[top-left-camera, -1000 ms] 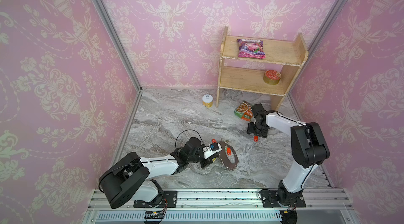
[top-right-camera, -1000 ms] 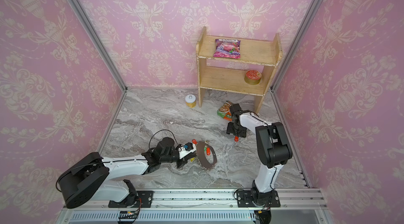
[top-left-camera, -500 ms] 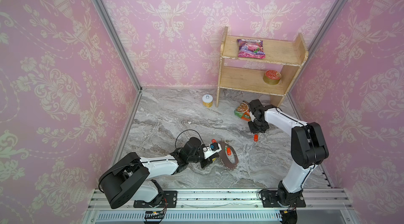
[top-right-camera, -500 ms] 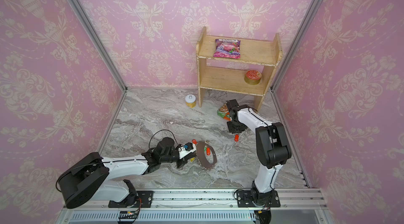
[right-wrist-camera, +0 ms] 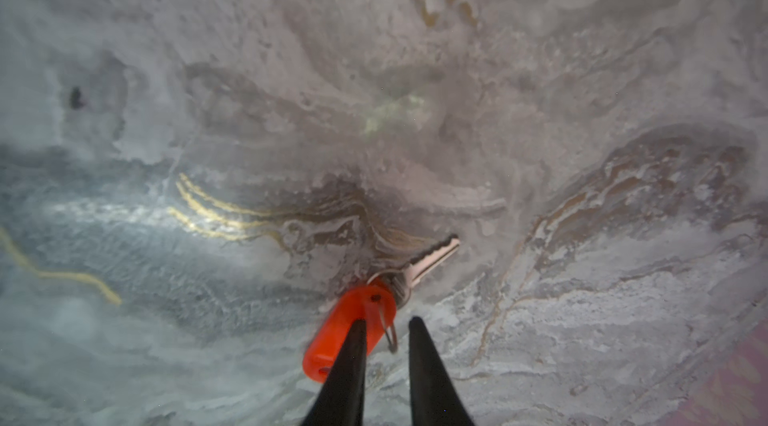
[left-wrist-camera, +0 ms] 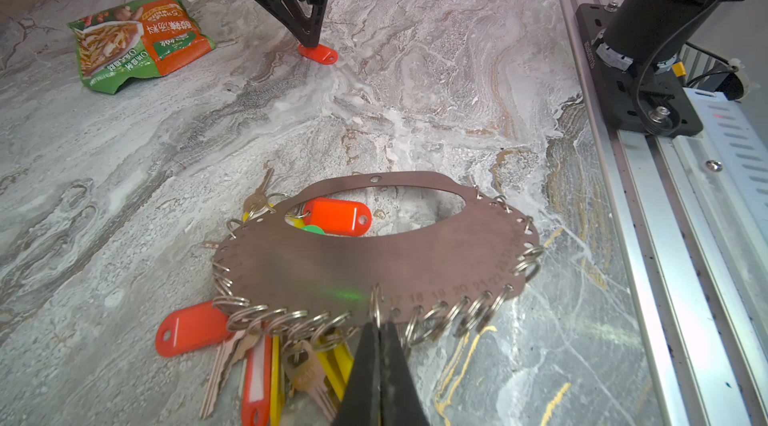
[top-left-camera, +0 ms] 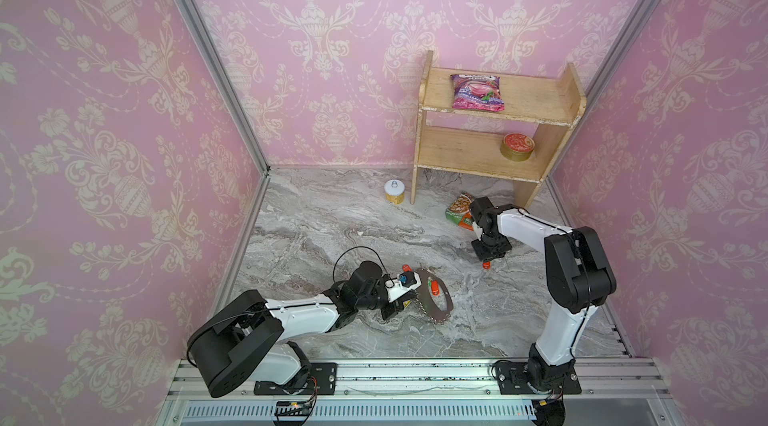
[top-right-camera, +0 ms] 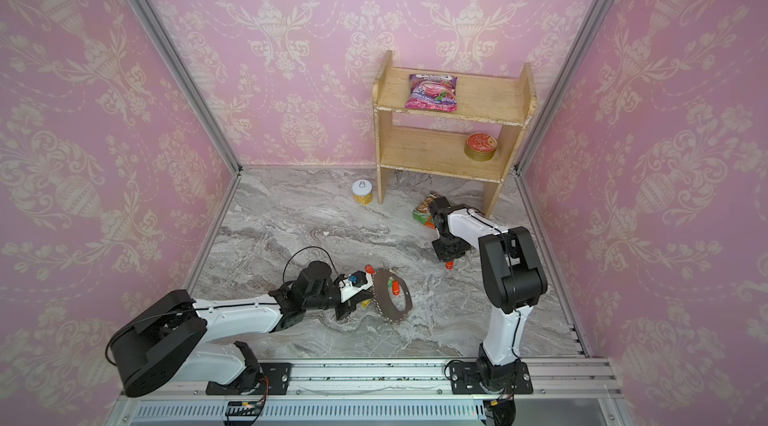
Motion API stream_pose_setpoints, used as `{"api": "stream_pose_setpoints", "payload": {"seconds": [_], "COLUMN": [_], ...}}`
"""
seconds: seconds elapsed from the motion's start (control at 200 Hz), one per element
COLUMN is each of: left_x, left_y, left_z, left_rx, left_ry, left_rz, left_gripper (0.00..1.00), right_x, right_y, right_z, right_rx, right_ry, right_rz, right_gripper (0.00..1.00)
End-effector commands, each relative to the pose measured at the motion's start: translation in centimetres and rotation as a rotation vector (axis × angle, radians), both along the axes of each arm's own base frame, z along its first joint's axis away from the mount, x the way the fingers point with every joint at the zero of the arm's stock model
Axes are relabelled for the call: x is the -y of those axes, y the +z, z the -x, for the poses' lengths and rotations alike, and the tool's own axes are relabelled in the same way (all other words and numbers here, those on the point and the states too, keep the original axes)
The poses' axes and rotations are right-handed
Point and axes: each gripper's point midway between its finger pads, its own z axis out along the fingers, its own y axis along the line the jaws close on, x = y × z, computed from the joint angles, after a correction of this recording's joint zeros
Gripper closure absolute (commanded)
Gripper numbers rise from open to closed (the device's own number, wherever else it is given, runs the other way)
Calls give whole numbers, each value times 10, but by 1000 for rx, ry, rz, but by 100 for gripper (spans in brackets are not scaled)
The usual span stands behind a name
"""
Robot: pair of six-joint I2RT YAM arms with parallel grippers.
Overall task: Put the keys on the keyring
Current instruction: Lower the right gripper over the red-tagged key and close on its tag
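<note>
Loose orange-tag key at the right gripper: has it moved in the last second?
No. The orange-tag key lies in the same spot, at the same offset from the wooden shelf's leg and the snack packet in a top view.

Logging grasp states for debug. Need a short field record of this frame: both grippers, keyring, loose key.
left gripper: shut, pinching a ring at the keyring edge
right gripper: pointing down over the loose key, jaws narrowly apart around its tag's wire loop; no grip confirmed
keyring: on the table, several tagged keys already on its rings
loose key: on the table, red-orange tag, apart from the keyring
clutter: snack packet near the right gripper
</note>
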Motion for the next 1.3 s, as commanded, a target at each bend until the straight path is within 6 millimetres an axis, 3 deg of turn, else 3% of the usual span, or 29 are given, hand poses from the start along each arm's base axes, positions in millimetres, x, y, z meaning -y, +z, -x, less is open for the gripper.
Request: {"api": "stream_pose_setpoints", "payload": {"seconds": [0.0,0.981,1.296], "left_x": [0,-2,-3], "left_y": [2,2,2], "left_z": [0,0,0], "left_rx": [9,14,18], "left_ry": [6,10,12], "left_rz": [3,2,-1], "left_gripper": [100,100,100], "right_x": [2,6,9], "right_y": [-4,16,9], "right_z": [6,-2,2], "right_rx": [-22,63,32], "right_ry": [22,0,-9], "right_rz": [25,21,30], "right_gripper": [81,85,85]}}
